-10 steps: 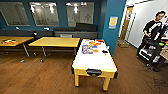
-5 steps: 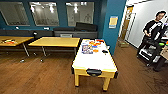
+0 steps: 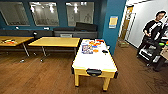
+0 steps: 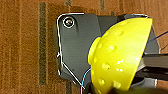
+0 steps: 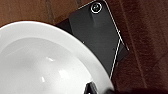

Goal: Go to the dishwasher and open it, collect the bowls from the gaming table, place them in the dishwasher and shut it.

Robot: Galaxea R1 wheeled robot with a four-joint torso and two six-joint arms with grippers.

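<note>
The gaming table (image 3: pixel 95 61), white-topped on yellow legs, stands just ahead on the wooden floor. At its far end lie orange items (image 3: pixel 94 43), a colourful box (image 3: pixel 87 48) and a small black object (image 3: pixel 105 51). In the left wrist view a lime-yellow bowl (image 4: pixel 120 55) with a dimpled outside hangs over the floor, and my left gripper (image 4: pixel 147 67) is shut on its rim. In the right wrist view a white bowl (image 5: pixel 45 65) hangs above the floor in my right gripper (image 5: pixel 93 89). The dishwasher is out of view.
Two yellow-topped tables (image 3: pixel 55 41) (image 3: pixel 12 40) stand to the left along a dark bench. A blue wall pillar (image 3: pixel 113 25) rises behind the gaming table. At the right a person (image 3: pixel 152 27) stands at a cart (image 3: pixel 150 51) near a doorway (image 3: pixel 127 22).
</note>
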